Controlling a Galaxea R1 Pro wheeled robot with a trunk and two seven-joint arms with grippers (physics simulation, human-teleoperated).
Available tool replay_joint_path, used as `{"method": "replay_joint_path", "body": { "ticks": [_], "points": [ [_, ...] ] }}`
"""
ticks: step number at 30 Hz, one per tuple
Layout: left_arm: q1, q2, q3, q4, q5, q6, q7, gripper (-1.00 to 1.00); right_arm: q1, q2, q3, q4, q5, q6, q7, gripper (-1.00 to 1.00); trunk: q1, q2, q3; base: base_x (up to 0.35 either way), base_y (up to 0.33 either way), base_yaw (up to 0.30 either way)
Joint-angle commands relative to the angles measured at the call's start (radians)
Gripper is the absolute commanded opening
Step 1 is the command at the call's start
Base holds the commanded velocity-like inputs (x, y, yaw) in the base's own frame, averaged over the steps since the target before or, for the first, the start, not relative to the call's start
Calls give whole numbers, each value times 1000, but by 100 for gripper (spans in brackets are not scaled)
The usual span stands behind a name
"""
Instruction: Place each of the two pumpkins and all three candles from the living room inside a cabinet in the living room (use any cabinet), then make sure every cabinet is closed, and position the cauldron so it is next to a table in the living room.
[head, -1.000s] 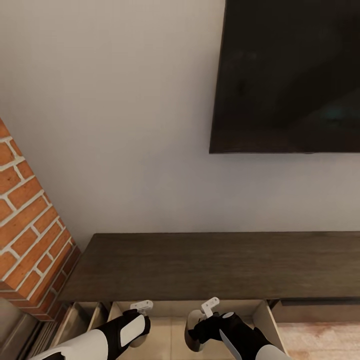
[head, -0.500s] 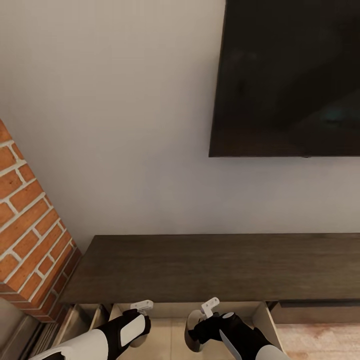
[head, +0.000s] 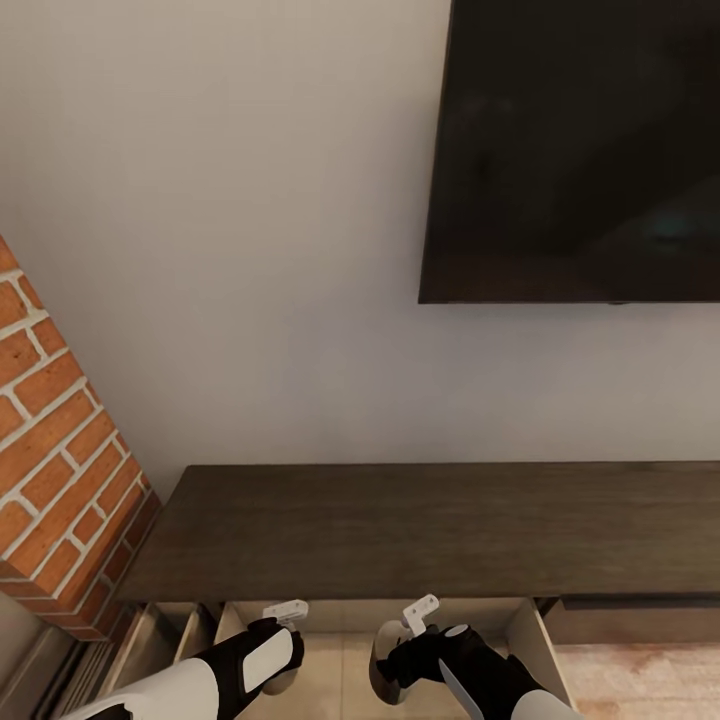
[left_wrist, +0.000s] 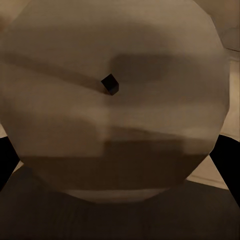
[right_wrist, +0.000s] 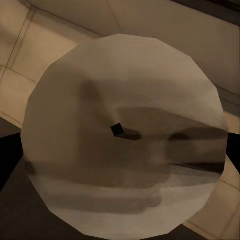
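Each of your grippers, left gripper (head: 285, 612) and right gripper (head: 420, 612), grips a stubby grey flat-topped candle (left_wrist: 115, 100) (right_wrist: 125, 135) over the open beige drawer (head: 525, 635) of the long dark-brown wood cabinet (head: 400, 530). Judging by this, you're depositing: lower, then spread the fingers.

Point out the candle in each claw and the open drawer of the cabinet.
Left candle (left_wrist: 115, 100): left wrist view, on its flat pale top beside the wick.
Right candle (right_wrist: 125, 150): right wrist view, on its flat top below the wick.
Open drawer (head: 345, 670): head view, on its beige floor between the arms.
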Motion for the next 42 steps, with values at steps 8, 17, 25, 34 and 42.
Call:
{"method": "replay_joint_path", "body": {
  "ticks": [8, 17, 25, 34, 42],
  "points": [
    [0, 1, 0, -1, -2, 0, -1, -100, 0, 0, 0, 0, -2, 0, 1, -100, 31, -56, -25, -213, 35, 0],
    [0, 1, 0, 0, -2, 0, -1, -100, 0, 0, 0, 0, -2, -1, 1, -100, 65, -119, -53, -40, 8, 0],
    [1, 1, 0, 0, -1, -1, -1, -100, 0, 0, 0, 0, -2, -1, 1, -100, 96, -175, -78, -29, 0, 0],
    [0, 5, 1, 0, -3, -1, -1, -100, 0, -1, -2, -1, -1, -4, 1, -100, 130, -238, -107, -99, 0, 0],
    [0, 6, 5, -7, -5, -2, -1, -100, -1, 13, -2, 0, -3, -117, -64, -100, 146, -266, -119, -1, 0, 0]
  ]
}}
